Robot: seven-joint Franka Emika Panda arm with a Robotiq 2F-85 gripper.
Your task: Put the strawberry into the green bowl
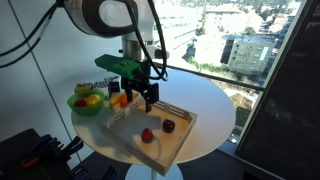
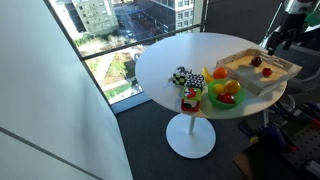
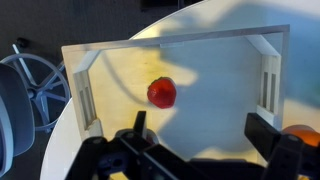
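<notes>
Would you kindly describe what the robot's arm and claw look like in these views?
The arm has smooth, rounded white links with a dark ring at one joint. Thin black cables loop down beside it. A bright green mount sits above the black, two-fingered claw. No markings are legible.

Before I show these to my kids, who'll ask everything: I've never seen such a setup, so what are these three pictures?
A robot arm ends in a two-fingered claw over a round white table. Two pictures come from cameras standing in the room; the third looks down from the arm's wrist, so the claw's fingers show at its bottom edge. On the table sits a wooden tray with a strawberry and a darker fruit; beside it, a green bowl of other fruit. The claw is open, holds nothing and hangs above the tray.
</notes>
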